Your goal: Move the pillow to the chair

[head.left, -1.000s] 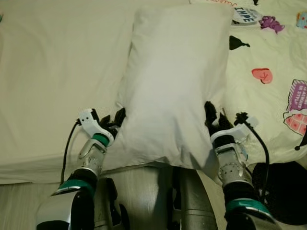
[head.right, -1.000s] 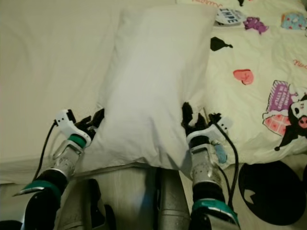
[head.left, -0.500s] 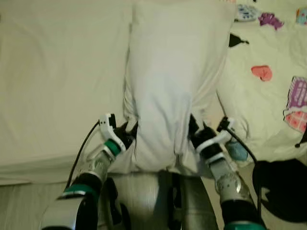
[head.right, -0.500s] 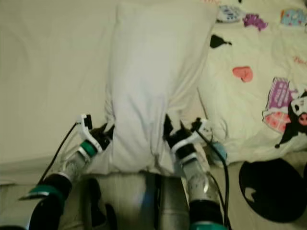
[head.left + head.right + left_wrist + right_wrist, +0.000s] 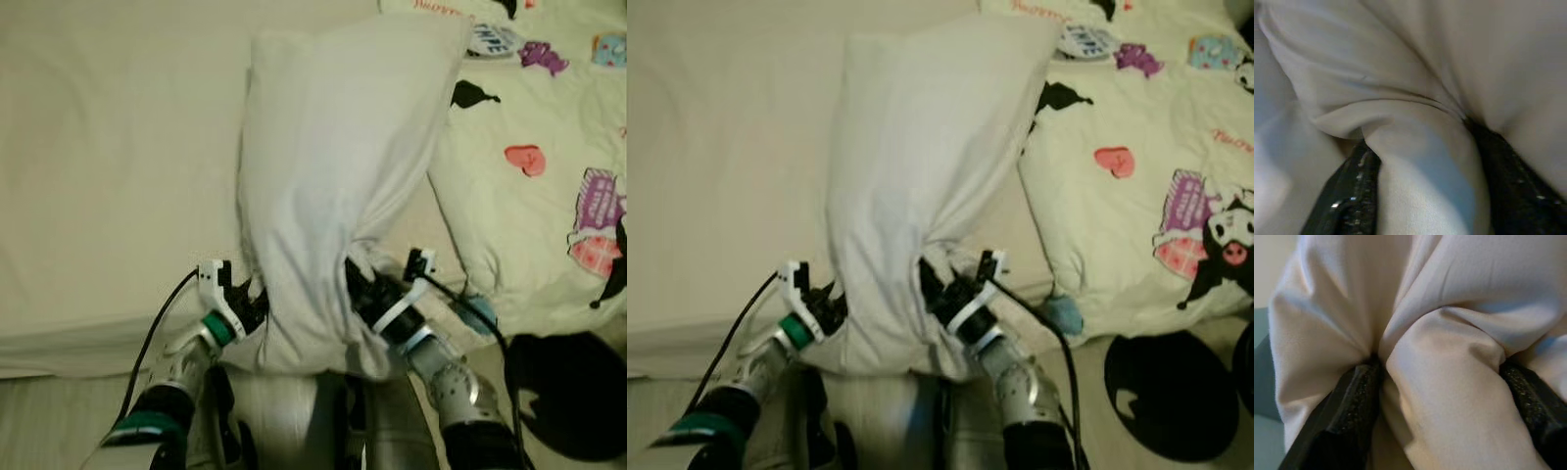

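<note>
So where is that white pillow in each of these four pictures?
Left eye view: pillow at centre, near end squeezed between both pincers.
Right eye view: centre-left.
Left wrist view: a bunched fold between the left pincer's fingers.
Right wrist view: a fold between the right pincer's fingers.
Shared landmark: the cartoon-print bedding, beside the pillow in both eye views.

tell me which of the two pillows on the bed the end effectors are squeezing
The plain white pillow, pinched at its near end between the left end effector and right end effector. The cartoon-printed pillow beside it lies untouched.
</note>
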Controlling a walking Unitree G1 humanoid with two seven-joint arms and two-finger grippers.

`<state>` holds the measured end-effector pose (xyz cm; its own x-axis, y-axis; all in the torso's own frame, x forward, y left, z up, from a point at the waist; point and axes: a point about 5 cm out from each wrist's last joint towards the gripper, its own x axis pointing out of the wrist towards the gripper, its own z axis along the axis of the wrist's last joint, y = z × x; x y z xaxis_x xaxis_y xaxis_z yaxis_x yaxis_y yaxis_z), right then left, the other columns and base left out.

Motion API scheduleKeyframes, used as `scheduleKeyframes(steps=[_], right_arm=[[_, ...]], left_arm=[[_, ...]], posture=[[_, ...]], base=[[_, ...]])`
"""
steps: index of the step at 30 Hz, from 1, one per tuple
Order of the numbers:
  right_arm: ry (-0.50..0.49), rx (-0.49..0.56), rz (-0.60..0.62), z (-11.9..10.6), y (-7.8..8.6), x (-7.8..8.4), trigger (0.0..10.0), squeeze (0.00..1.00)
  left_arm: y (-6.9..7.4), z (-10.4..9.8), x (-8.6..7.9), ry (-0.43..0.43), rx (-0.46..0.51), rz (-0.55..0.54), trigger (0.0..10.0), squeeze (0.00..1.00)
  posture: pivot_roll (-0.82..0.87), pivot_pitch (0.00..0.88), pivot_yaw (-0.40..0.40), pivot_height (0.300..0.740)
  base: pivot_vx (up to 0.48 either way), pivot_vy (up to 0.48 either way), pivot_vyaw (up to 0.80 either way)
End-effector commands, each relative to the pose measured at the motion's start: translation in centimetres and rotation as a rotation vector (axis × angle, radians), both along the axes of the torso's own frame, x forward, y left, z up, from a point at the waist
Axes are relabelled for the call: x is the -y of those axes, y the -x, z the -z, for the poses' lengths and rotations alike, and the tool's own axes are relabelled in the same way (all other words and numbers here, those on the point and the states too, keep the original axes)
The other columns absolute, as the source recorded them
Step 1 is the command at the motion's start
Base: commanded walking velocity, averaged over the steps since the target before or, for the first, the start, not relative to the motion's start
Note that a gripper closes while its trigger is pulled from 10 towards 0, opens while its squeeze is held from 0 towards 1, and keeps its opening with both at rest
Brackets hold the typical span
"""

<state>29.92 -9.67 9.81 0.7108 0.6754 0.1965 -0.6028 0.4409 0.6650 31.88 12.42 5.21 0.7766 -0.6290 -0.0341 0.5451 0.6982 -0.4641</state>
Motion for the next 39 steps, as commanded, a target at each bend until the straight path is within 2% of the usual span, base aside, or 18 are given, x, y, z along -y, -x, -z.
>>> scheduleKeyframes(steps=[1, 6, 9, 10, 13, 14, 17, 18, 19, 20, 23, 26, 29, 30, 32, 35, 37, 39], right_arm=[[-0.009, -0.095, -0.246, 1.7, 2.1, -4.6, 0.0, 0.0], [-0.007, -0.099, -0.235, 1.9, 2.0, -4.8, 0.0, 0.0], [-0.026, -0.105, -0.181, 1.8, 1.6, -4.9, 0.0, 0.0], [-0.026, -0.105, -0.181, 1.8, 1.6, -4.9, 0.0, 0.0], [-0.047, -0.087, -0.145, 1.2, 1.1, -5.0, 0.0, 0.0], [-0.047, -0.087, -0.145, 1.2, 1.1, -5.0, 0.0, 0.0], [-0.068, -0.078, -0.104, 0.6, 0.7, -5.0, 0.0, 0.0], [-0.068, -0.078, -0.104, 0.6, 0.7, -5.0, 0.0, 0.0], [-0.07, -0.079, -0.09, 0.5, 0.6, -5.0, 0.0, 0.0], [-0.07, -0.079, -0.09, 0.5, 0.6, -5.0, 0.0, 0.0], [-0.076, -0.089, -0.026, 0.7, 0.6, -4.1, 0.0, 0.0], [-0.085, -0.104, 0.007, 0.9, 0.6, -3.7, 0.0, 0.0], [-0.124, -0.143, 0.136, 1.5, 0.3, -2.1, 0.0, 0.0], [-0.124, -0.143, 0.136, 1.5, 0.3, -2.1, 0.0, 0.0], [-0.132, -0.177, 0.215, 2.0, 0.2, -1.2, 0.0, 0.0], [-0.08, -0.213, 0.287, 2.7, 0.2, -0.5, 0.0, 0.0], [-0.08, -0.213, 0.287, 2.7, 0.2, -0.5, 0.0, 0.0], [-0.028, -0.263, 0.32, 3.4, 0.4, -0.4, 0.0, 0.0]], left_arm=[[1.1, 1.2, 2.7, -0.106, -0.017, 0.132, 0.0, 0.0], [0.7, 0.4, 2.3, -0.114, 0.029, 0.083, 0.0, 0.0], [-0.2, -2.0, 1.7, -0.074, 0.133, -0.039, 0.0, 0.0], [-0.2, -2.0, 1.7, -0.074, 0.133, -0.039, 0.0, 0.0], [-0.7, -4.3, 1.3, -0.043, 0.227, -0.134, 0.0, 0.0], [-0.7, -4.3, 1.3, -0.043, 0.227, -0.134, 0.0, 0.0], [-1.0, -7.1, 1.0, 0.005, 0.323, -0.202, 0.0, 0.0], [-1.0, -7.1, 1.0, 0.005, 0.323, -0.202, 0.0, 0.0], [-1.0, -8.0, 0.9, 0.029, 0.345, -0.226, 0.0, 0.0], [-1.0, -8.0, 0.9, 0.029, 0.345, -0.226, 0.0, 0.0], [-0.4, -9.8, 0.9, 0.02, 0.397, -0.288, 0.0, 0.0], [-0.1, -9.9, 0.9, -0.007, 0.412, -0.296, 0.0, 0.0], [1.1, -9.4, 1.1, -0.105, 0.426, -0.309, 0.0, 0.0], [1.1, -9.4, 1.1, -0.105, 0.426, -0.309, 0.0, 0.0], [1.8, -8.7, 1.4, -0.143, 0.414, -0.305, 0.0, 0.0], [2.3, -7.8, 2.0, -0.163, 0.374, -0.313, 0.0, 0.0], [2.3, -7.8, 2.0, -0.163, 0.374, -0.313, 0.0, 0.0], [2.5, -6.6, 1.9, -0.179, 0.315, -0.359, 0.0, 0.0]], posture=[[0.02, 0.156, 0.024, 0.59], [0.03, 0.129, 0.014, 0.59], [0.07, 0.075, -0.01, 0.59], [0.07, 0.075, -0.01, 0.59], [0.08, 0.046, -0.018, 0.59], [0.08, 0.046, -0.018, 0.59], [0.09, 0.04, -0.017, 0.59], [0.09, 0.04, -0.017, 0.59], [0.09, 0.041, -0.018, 0.59], [0.09, 0.041, -0.018, 0.59], [0.09, 0.043, -0.027, 0.59], [0.1, 0.045, -0.029, 0.59], [0.1, 0.044, -0.025, 0.59], [0.1, 0.044, -0.025, 0.59], [0.1, 0.041, -0.012, 0.59], [0.09, 0.042, 0.006, 0.59], [0.09, 0.042, 0.006, 0.59], [0.08, 0.043, 0.022, 0.59]], base=[[0.0, 0.0, 0.0], [0.0, 0.0, 0.0], [0.0, 0.0, 0.0], [0.0, 0.0, 0.0], [0.0, 0.0, 0.0], [0.0, 0.0, 0.0], [0.0, 0.0, 0.0], [0.0, 0.0, 0.0], [0.0, 0.0, 0.0], [0.0, 0.0, 0.0], [0.0, 0.0, 0.0], [0.0, 0.0, 0.0], [0.0, 0.0, 0.0], [0.0, 0.0, 0.0], [0.0, 0.0, 0.0], [0.0, 0.0, 0.0], [0.0, 0.0, 0.0], [0.0, 0.0, 0.0]])
